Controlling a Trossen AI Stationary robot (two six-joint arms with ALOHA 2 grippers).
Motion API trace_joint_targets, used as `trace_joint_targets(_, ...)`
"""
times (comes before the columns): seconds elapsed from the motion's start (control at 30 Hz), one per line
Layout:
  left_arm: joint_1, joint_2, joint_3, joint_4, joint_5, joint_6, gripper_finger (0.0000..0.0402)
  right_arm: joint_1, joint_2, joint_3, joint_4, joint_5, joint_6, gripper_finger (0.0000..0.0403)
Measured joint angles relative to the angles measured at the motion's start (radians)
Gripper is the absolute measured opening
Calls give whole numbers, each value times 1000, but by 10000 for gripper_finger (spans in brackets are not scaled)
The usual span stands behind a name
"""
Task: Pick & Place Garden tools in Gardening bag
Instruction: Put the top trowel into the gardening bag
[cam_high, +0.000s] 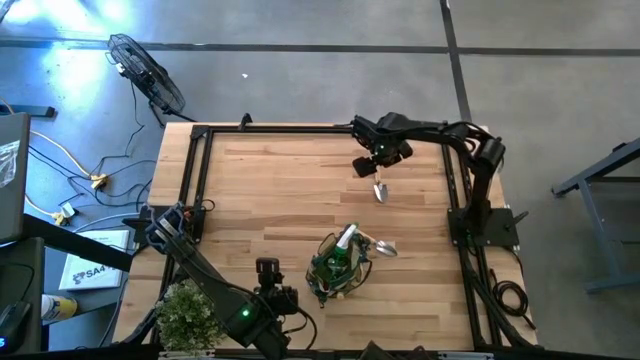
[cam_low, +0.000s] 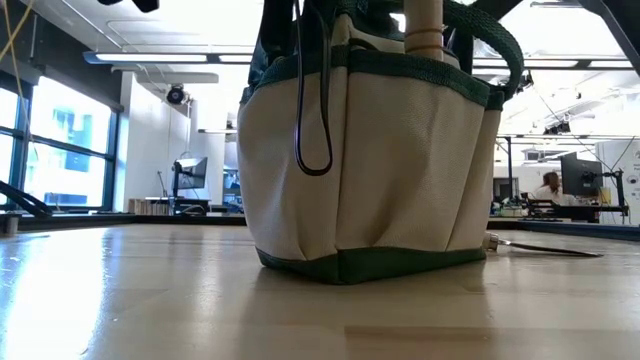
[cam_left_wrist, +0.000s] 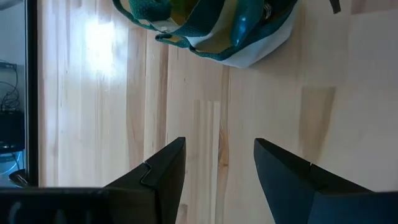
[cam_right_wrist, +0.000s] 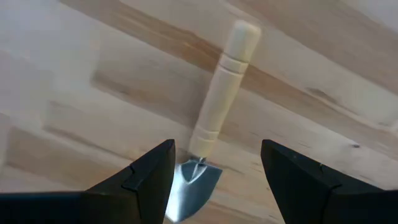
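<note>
A trowel (cam_high: 379, 186) lies on the table (cam_high: 280, 190), well apart from the gardening bag (cam_high: 337, 268) at the near edge.

We see a grey concrete floor (cam_high: 300, 25) with dark seam lines, a black floor fan (cam_high: 146, 72) beyond the table's far left corner, yellow cables (cam_high: 70, 165) on the floor, tall windows (cam_low: 55, 150), ceiling strip lights (cam_low: 165, 58), a seated person (cam_low: 548, 187) at distant desks.

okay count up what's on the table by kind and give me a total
Trowels: 3, one under the open right gripper, one lying beside the bag, one handle sticking out of the bag
Bags: 1
Plants: 1
Total: 5; anything deeper inside the bag is hidden.
</note>
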Motion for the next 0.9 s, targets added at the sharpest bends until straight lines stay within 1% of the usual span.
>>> trace_joint_targets(0.2,0,0,0,0,-6,8,182,0,0,-63,121,-1,58,229)
trace_joint_targets(0.33,0,0,0,2,-36,11,182,2,0,-85,182,4,95,229)
trace_joint_targets(0.43,0,0,0,3,-43,5,182,2,0,-98,199,9,116,229)
trace_joint_targets(0.63,0,0,0,7,-43,4,182,2,0,-117,220,67,122,229)
trace_joint_targets(0.9,0,0,0,21,-43,4,182,2,-1,-149,279,59,142,229)
